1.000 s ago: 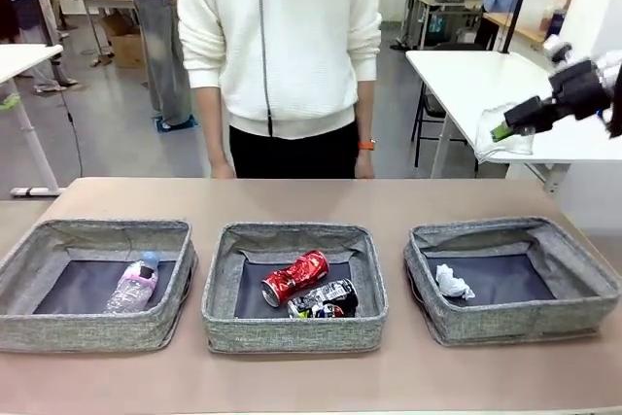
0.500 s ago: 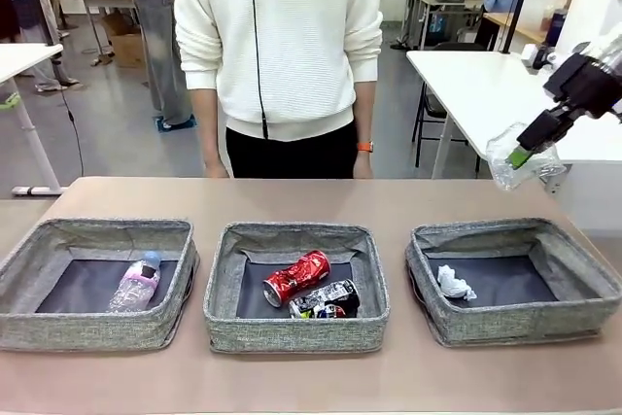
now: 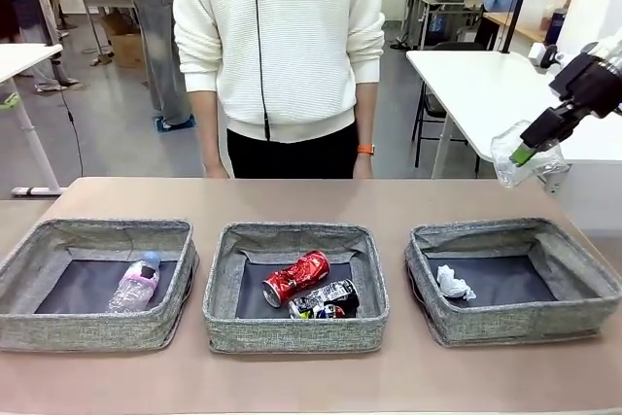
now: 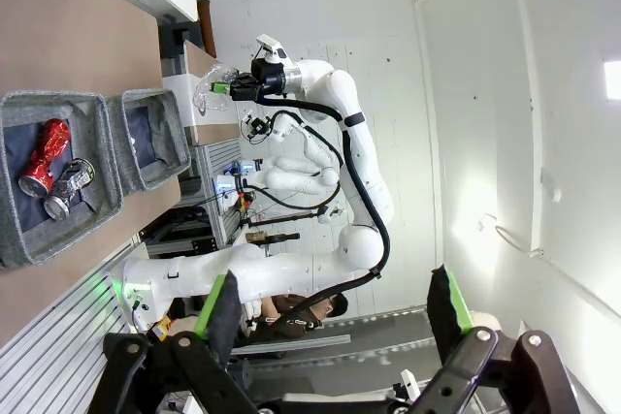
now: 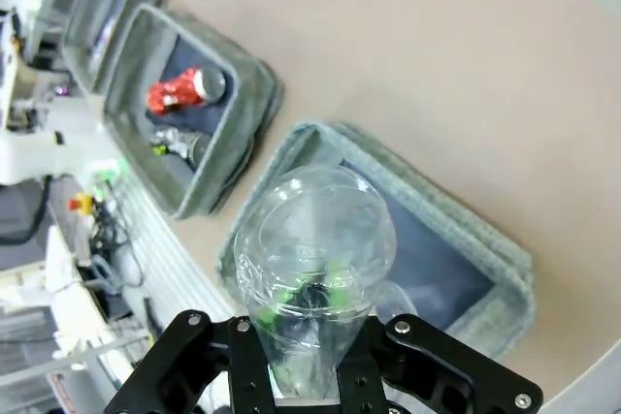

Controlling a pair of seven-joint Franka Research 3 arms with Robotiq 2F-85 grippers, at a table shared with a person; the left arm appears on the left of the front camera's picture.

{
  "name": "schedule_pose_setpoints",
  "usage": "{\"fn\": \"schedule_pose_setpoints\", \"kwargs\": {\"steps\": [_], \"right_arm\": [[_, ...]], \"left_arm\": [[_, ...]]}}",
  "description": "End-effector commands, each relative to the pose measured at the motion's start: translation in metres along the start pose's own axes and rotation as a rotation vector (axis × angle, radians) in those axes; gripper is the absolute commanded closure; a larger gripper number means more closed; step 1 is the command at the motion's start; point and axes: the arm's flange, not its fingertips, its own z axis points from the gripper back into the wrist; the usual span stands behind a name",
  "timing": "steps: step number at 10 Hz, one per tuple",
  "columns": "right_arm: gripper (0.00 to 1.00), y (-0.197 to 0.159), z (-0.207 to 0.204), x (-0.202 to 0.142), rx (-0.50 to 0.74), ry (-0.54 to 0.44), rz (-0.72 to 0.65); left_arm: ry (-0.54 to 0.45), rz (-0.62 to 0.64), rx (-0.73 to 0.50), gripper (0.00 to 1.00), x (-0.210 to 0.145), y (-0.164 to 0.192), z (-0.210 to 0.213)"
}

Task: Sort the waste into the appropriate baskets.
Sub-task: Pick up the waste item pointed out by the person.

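Front view: my right gripper point(image 3: 526, 151) pinches the clear plastic cup point(image 3: 523, 156) high, beyond the right basket point(image 3: 512, 280). Left wrist view: my left gripper point(image 4: 333, 312) gapes, idle. Right wrist view: the left basket point(image 5: 87, 2) lies farthest off.

Bright even light; wrist views warped, perhaps overexposed.

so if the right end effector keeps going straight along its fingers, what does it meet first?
Probably the right basket: the right end effector, shut on the cup, points down at that basket's near end. Depth is unclear, so it could land on the rim instead of the floor.
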Motion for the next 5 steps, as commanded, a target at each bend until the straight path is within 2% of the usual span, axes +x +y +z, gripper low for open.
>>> {"fn": "schedule_pose_setpoints", "kwargs": {"steps": [1,2,3,5], "right_arm": [[0.96,0.053,0.003,0.047,-0.072,0.08,-0.204],[0.96,0.128,0.005,0.093,-0.199,0.142,-0.28],[0.96,0.181,0.004,0.119,-0.179,0.12,-0.274],[0.96,0.286,-0.029,0.158,-0.308,0.118,-0.406]], "left_arm": [[0.002,-0.018,-0.017,0.0,0.001,-0.001,-0.001],[0.002,-0.018,-0.017,0.0,0.001,-0.001,-0.001],[0.002,-0.018,-0.017,0.0,0.001,-0.001,-0.001],[0.002,-0.018,-0.017,0.0,0.001,-0.001,-0.001]]}}
